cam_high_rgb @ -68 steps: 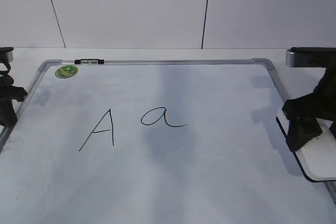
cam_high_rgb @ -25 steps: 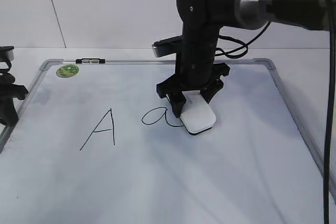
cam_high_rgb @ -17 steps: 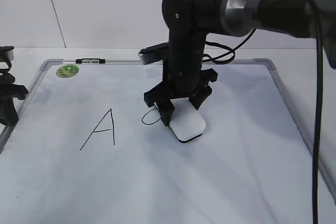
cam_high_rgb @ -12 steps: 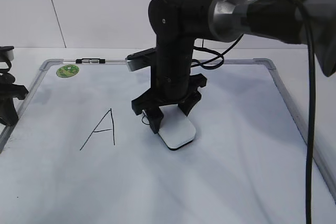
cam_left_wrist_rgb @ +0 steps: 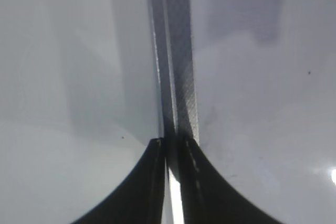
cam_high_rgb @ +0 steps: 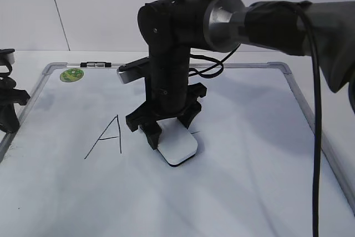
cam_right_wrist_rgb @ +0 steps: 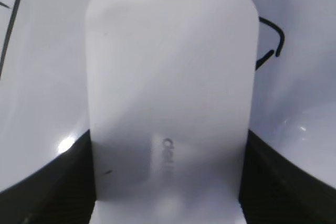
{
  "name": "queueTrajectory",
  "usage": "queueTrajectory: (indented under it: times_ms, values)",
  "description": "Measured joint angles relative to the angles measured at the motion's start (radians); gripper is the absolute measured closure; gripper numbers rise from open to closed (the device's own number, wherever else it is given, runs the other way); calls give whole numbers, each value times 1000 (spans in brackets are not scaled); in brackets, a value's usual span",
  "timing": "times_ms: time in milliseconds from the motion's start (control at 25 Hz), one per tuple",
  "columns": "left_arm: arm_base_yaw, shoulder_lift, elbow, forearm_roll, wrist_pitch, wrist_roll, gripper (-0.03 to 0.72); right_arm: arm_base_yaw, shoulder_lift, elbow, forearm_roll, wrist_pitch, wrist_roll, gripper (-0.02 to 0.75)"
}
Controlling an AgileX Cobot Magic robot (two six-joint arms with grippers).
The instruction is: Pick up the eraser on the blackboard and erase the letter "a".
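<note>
The right gripper holds the eraser clamped between wide-set fingers and flat on the blackboard, now further left than half a second ago and just at 3 o'clock of the capital "A". Of the letter "a", whole before the wipe, only a curved remnant shows at the eraser's 3 o'clock in the right wrist view (the rest is gone or covered). The left gripper, nearly closed and holding nothing, sits unmoved over the board's frame.
</note>
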Motion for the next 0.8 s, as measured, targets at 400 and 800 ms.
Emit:
queueTrajectory:
  times_ms: [400,800]
  values:
    - [0,4,-4,-8,-2,0,636,-131,2,-7,-85,-5,30,164]
    - [0,4,-4,-10,-4,0,635,-92,2,-7,-91,-7,29,164]
